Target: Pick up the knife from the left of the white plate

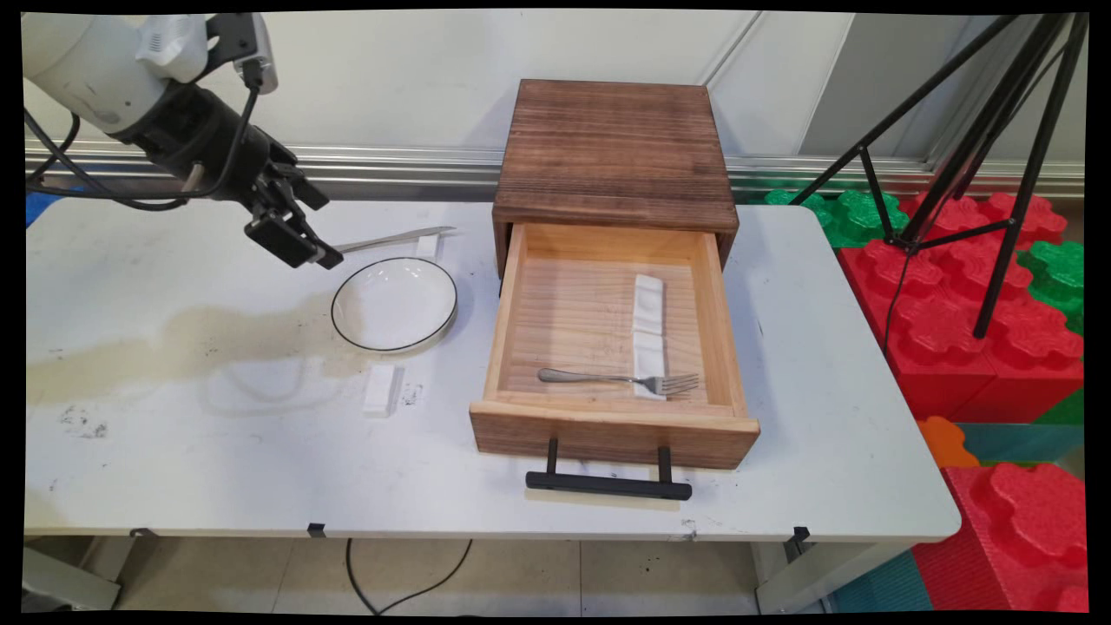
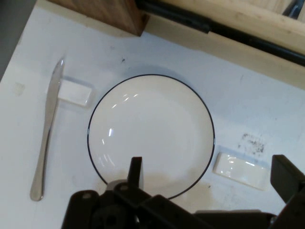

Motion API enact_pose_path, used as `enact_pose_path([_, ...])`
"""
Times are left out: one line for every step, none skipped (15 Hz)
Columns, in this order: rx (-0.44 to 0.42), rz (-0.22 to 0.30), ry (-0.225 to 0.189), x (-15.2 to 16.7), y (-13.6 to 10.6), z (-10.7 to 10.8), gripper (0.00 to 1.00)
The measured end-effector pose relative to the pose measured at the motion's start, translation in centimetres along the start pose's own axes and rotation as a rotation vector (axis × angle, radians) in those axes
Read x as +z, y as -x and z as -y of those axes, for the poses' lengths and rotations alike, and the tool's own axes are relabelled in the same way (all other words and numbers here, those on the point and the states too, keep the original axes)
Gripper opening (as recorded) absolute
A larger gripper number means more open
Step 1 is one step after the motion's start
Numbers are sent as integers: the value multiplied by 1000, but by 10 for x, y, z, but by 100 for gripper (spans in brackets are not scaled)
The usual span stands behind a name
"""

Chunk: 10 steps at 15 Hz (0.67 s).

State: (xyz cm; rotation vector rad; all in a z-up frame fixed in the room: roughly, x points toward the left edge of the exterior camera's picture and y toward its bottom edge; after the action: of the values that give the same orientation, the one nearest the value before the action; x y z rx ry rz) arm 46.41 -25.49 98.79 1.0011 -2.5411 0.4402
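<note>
Pincer (image 1: 291, 239) held wide apart, nothing gripped, raised above the surface (image 1: 174, 434) near the empty white plate (image 1: 394, 304). In the open drawer (image 1: 608, 430), a fork (image 1: 616, 379) is laid across a white rest (image 1: 647, 334).

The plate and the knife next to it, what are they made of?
The plate looks like glazed white ceramic: glossy highlights and a thin black rim line. The knife looks like polished metal, probably steel: silvery and shiny.

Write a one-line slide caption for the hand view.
Open gripper above a black-rimmed white plate, flanked by a knife on a white rest and a second rest.
</note>
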Motion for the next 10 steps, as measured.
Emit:
enact_pose_path([1,4,-3,-1,1,2,100])
enact_pose_path([0,6,-6,-2,1,3,100])
enact_pose_path([-1,9,-11,-2,1,6,100])
enact_pose_path([-1,13,-14,-3,0,8,100])
enact_pose_path([-1,18,-20,-3,-1,11,100])
enact_pose_path([-1,22,-24,-3,-2,13,100])
enact_pose_path([-1,29,-29,-2,-3,17,100])
enact_pose_path([1,36,-36,-1,-6,21,100])
enact_pose_path([4,43,-44,0,-8,26,100])
enact_pose_path([9,52,-55,2,-12,33,100])
